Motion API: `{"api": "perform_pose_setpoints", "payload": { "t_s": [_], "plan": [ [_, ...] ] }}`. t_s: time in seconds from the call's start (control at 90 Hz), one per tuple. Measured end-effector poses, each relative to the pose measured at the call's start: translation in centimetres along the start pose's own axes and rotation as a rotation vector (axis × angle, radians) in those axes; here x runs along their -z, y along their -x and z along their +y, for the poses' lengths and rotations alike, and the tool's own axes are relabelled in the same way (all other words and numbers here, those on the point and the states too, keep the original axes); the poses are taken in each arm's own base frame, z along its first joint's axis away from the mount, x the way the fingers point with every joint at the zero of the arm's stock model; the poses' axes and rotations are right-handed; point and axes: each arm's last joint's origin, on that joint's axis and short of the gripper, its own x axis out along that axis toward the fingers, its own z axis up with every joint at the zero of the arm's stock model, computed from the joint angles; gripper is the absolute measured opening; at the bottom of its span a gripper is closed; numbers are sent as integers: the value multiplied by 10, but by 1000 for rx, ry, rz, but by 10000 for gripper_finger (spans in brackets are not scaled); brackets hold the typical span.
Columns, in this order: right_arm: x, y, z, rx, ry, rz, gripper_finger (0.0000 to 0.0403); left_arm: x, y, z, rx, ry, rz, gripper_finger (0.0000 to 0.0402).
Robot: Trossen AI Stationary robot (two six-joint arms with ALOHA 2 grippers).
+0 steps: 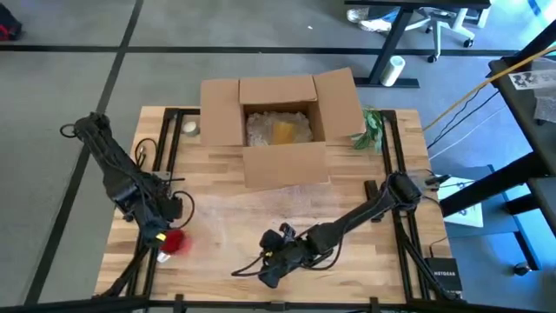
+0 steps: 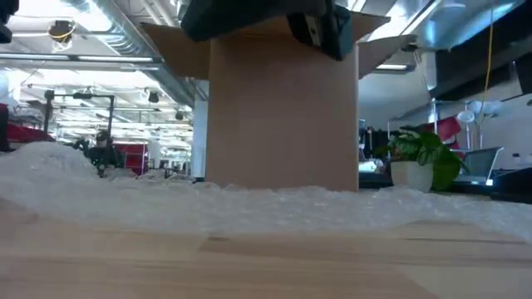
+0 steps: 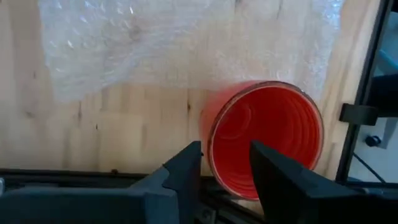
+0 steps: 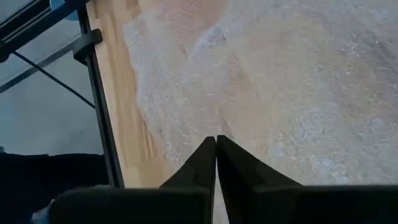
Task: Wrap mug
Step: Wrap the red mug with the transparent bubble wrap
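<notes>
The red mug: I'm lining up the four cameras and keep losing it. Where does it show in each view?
High view: the red mug stands at the table's left front, at the left gripper.
Low view: not in it.
Left wrist view: upright, open mouth to the camera, rim between the fingers.
Right wrist view: not in it.
Shared landmark: the bubble wrap.
</notes>
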Motion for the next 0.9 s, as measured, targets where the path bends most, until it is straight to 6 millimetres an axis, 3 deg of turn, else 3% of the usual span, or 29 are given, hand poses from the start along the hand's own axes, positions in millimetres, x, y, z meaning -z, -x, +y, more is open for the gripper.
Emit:
{"api": "perform_pose_setpoints", "payload": {
  "t_s": [0.567,0.9],
  "plan": [
    [0,0,0,-2,-1,-3,0,14,-37,5,-16,7,26,115],
    [-1,0,1,-6,-3,-6,0,19,-48,11,-55,12,44,9]
  ]
}}
